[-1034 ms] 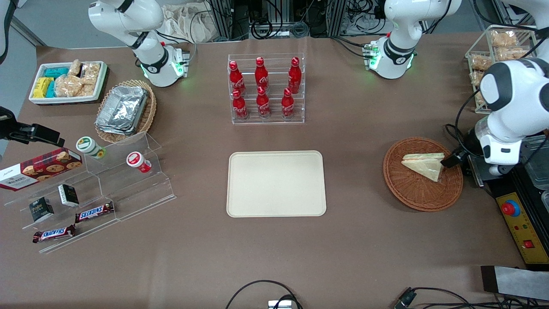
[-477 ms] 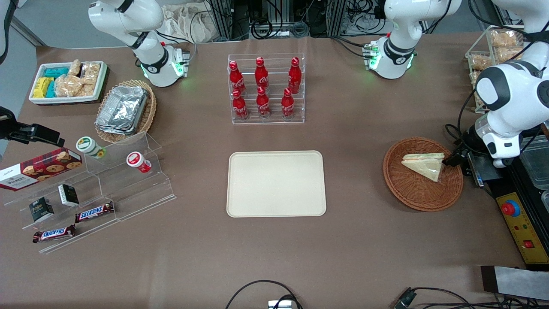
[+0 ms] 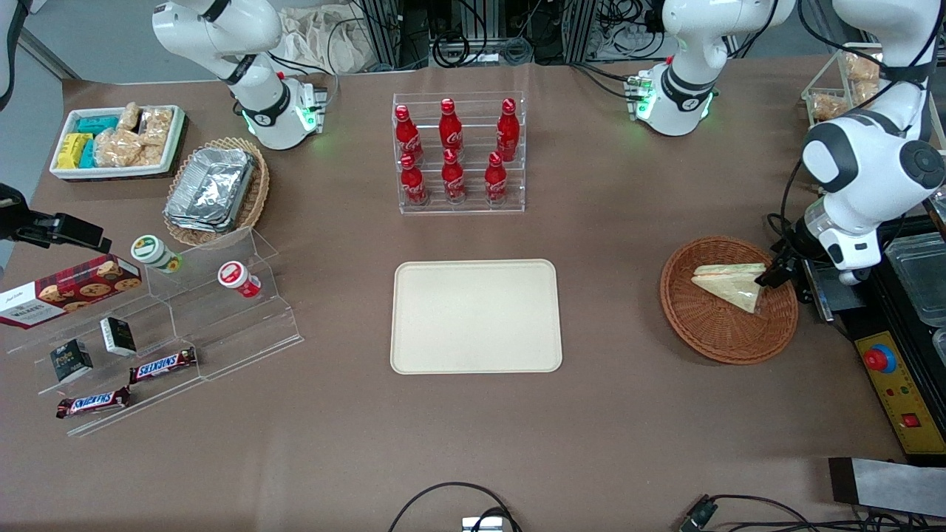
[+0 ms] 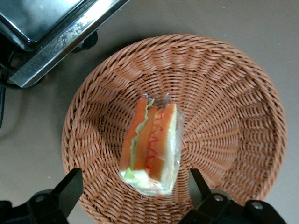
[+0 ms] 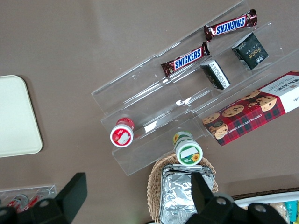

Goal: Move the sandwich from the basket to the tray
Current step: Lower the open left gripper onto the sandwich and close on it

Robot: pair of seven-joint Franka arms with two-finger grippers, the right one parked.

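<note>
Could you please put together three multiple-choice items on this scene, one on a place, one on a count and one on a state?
1. Where does the sandwich lie?
A. on the tray
B. in the basket
C. on the bare table

2. How many red bottles stand in the clear rack?
A. four
B. six
C. eight

3. How does the gripper stand?
A. open above the sandwich
B. shut on the sandwich
C. open over the tray

Answers: 1 B, the wrapped wedge rests on the weave of the basket in both views, while the tray carries nothing. 2 B, two rows of three bottles show in the front view. 3 A, the wrist view shows one finger to each side of the sandwich, apart from it.
</note>
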